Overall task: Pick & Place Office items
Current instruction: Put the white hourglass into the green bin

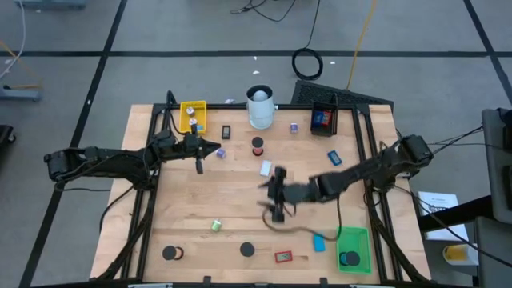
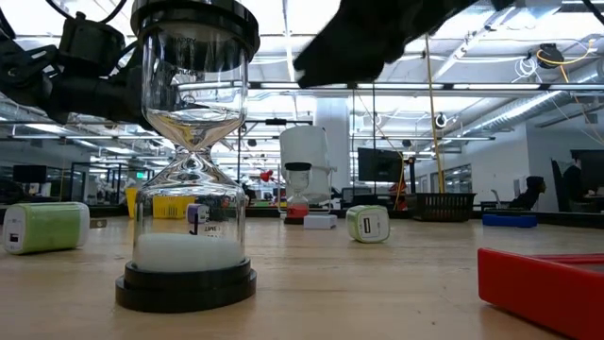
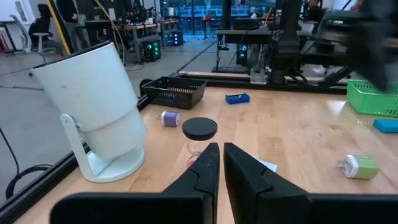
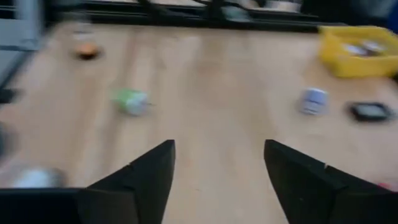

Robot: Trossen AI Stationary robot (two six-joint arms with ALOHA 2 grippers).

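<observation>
- Nearest the table's front edge I see a black-capped hourglass standing upright, a red tray-like piece, a blue block and the green tray with a black disc in it.
- A green-and-white charger lies on the bare wood, left of centre.
- My right gripper hovers over mid-table, fingers spread wide apart and empty.
- My left gripper sits further back near the yellow tray, fingers pressed together, nothing between them.
- Ahead of it stands a small red-based hourglass.
- At the back: the white cylinder and the black tray.
</observation>
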